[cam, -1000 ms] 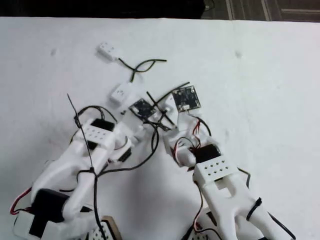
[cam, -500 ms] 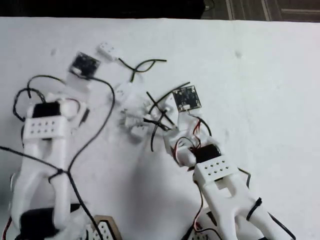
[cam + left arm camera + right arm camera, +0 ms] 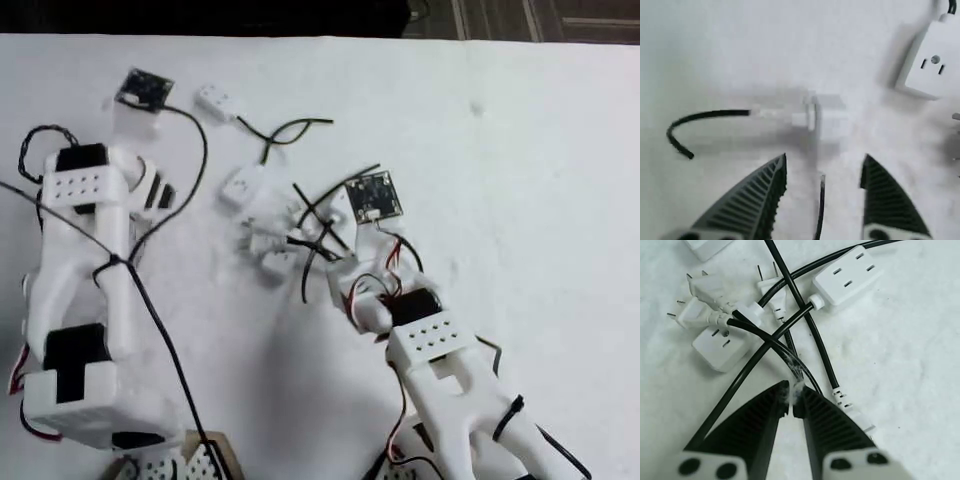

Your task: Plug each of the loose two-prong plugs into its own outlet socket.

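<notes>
On the white table, I see no white two-prong plugs seated in any white outlet socket, so the whole job looks undone: my right gripper pinches a black cord and my left gripper gapes wide above another loose plug.

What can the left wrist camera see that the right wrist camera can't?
Left wrist view: the left claw, open, points at what looks like one blurry white plug on a short black cord, apart from a white outlet. Right wrist view: the right claw is pinched on a black cable in a tangle, near four loose plugs and three outlet blocks. Both share the white table, black cords and white outlets.
</notes>
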Controlling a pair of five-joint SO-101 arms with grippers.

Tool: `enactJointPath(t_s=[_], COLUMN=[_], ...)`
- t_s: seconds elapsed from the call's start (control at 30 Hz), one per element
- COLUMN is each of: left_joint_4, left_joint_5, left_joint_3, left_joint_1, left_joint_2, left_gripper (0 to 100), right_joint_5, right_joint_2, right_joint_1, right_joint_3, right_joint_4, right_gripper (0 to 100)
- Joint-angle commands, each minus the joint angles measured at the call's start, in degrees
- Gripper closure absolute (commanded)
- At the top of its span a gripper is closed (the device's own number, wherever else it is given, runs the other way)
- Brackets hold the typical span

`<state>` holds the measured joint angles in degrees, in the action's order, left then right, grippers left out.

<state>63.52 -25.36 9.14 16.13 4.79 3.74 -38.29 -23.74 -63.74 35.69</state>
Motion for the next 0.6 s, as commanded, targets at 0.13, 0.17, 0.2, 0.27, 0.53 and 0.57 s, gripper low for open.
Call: enactJointPath(t_s=[0.13,0.17,0.2,0.27,0.53,0.57], left_joint_4=[5.10,4.84,4.66,4.66,4.22,4.31], left_joint_5=[4.13,6.07,8.18,10.81,10.11,8.79], left_joint_3=[-8.88,-9.49,-10.11,-10.64,-12.22,-13.19], left_joint_1=[0.13,0.13,0.04,-0.75,-9.10,-10.24], left_joint_2=[-5.49,-5.58,-5.58,-5.49,-0.84,1.10], left_gripper=[70,70,70,70,70,70], right_joint_5=[0.35,0.35,0.35,0.35,0.35,0.35], right_joint_2=[0.04,0.04,0.04,0.04,0.04,0.04], right_joint_1=[0.31,0.31,0.31,0.31,0.31,0.31], right_joint_3=[0.26,0.26,0.26,0.26,0.26,0.26], right_joint_4=[-0.66,-0.66,-0.66,-0.66,-0.66,-0.66], right_gripper=[97.5,97.5,97.5,97.5,97.5,97.5])
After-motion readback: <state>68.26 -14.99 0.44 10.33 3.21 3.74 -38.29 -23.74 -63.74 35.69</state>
